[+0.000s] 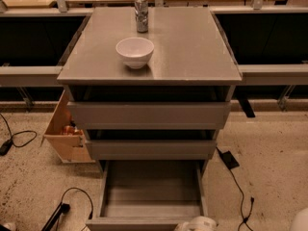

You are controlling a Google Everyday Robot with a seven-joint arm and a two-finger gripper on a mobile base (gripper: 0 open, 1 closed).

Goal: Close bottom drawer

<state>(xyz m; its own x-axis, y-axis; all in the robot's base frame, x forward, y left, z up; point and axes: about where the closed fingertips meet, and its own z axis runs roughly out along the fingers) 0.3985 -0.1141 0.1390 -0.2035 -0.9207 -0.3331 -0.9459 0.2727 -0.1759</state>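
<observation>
The bottom drawer (151, 189) of the grey cabinet is pulled far out toward me, showing its long shallow grey tray; its front edge (134, 223) lies at the bottom of the view. A white rounded part, my gripper (197, 224), pokes in at the bottom edge, right at the drawer's front on its right half. The two wider grey drawer fronts, upper (149, 114) and middle (150, 149), stand slightly out from the cabinet.
A white bowl (135, 51) and a metal can (141, 14) stand on the cabinet top (192, 52). A light brown open box stands on the floor at the left. Cables (19, 138) and a black box (229, 160) lie on the speckled floor. Another white robot part (301, 220) shows at bottom right.
</observation>
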